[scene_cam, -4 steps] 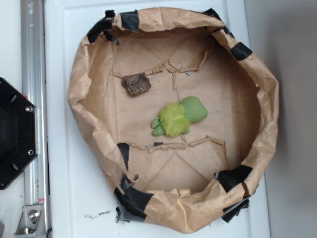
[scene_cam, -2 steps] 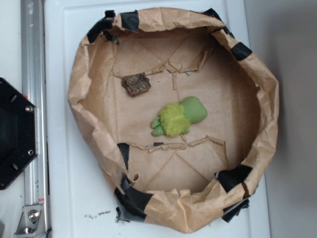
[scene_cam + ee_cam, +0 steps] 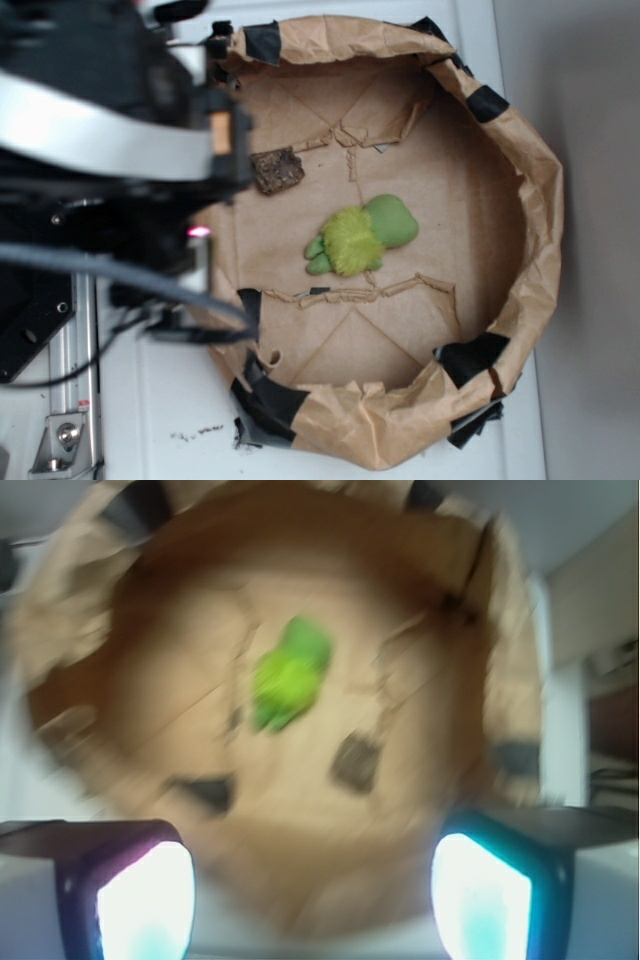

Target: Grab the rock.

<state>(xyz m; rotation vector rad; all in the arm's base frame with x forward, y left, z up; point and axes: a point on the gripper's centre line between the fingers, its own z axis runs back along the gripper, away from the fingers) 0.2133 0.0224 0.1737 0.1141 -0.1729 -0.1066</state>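
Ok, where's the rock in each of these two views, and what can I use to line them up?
Exterior: the rock lies upper left on the floor of the paper basin, right beside the arm, up-left of the green plush toy.
Wrist: blurred by motion; the rock is the dark patch just right of centre, down-right of the toy.
Shared landmark: the green plush toy, the only bright green thing in either view.

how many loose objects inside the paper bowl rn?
2. The rock lies at the bowl's upper left, next to the arm. The green plush toy lies near the middle. The arm covers the paper bowl at its left edge, so something might be hidden there.
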